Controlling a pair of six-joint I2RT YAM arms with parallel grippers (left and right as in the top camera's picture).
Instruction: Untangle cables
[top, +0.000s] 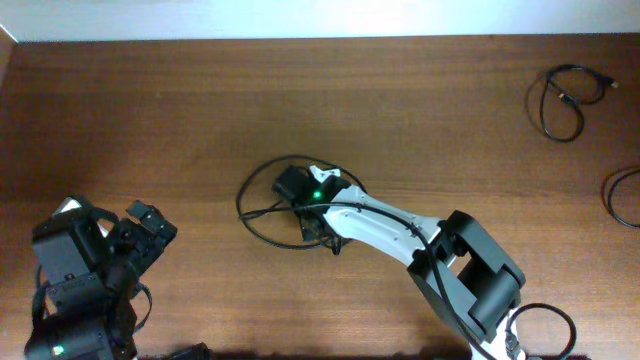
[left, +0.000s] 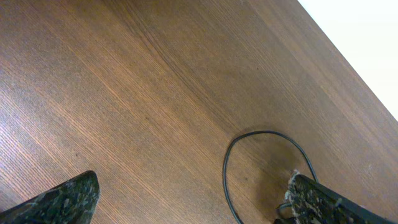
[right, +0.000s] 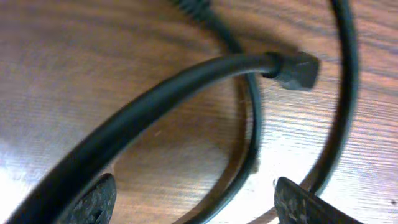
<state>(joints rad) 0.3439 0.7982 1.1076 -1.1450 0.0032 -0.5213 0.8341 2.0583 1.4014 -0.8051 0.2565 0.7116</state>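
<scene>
Cables (right: 186, 82) at centre lie looped together, unsorted; one coil (top: 560, 98) sits apart at two o'clock. Right gripper (right: 196, 199) hovers spread over them; left gripper (left: 193, 202), spread too, idles at eight o'clock.

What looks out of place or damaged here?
Nothing is damaged or spilled. The cables just lie scattered. The centre coil is under the right gripper. The corner loop sits at top right of the overhead view. The edge loop is cut off by its right border.
</scene>
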